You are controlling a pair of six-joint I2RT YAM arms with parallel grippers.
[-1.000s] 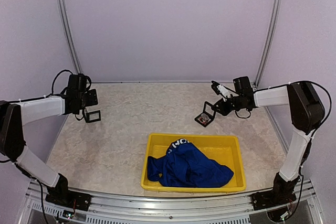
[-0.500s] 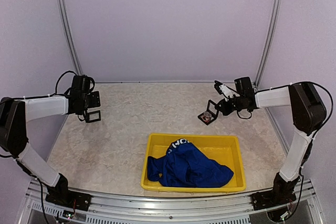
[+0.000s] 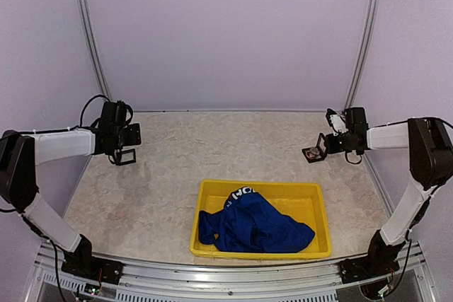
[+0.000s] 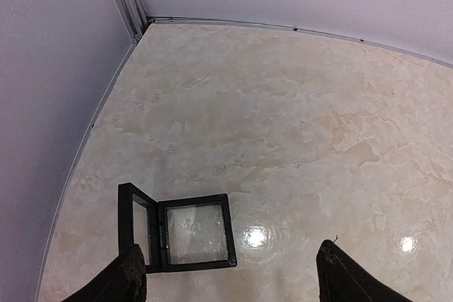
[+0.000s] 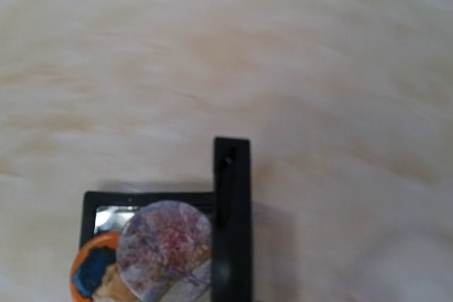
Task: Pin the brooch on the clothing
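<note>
Marble tabletop point(image 3: 212, 139), right side: right pincer point(image 3: 320, 150) has swung out toward wall, black case point(image 3: 313, 153) with round brooch point(image 5: 164, 245) gone along; jaws grip the case. Brooch farther from shirt point(image 3: 255, 228), pinning not near. Brooch face up, no long axis. Left pincer point(image 4: 230, 277) wide open, empty. Shirt crumpled in yellow tray point(image 3: 297, 199), heap lying left-right.
</note>
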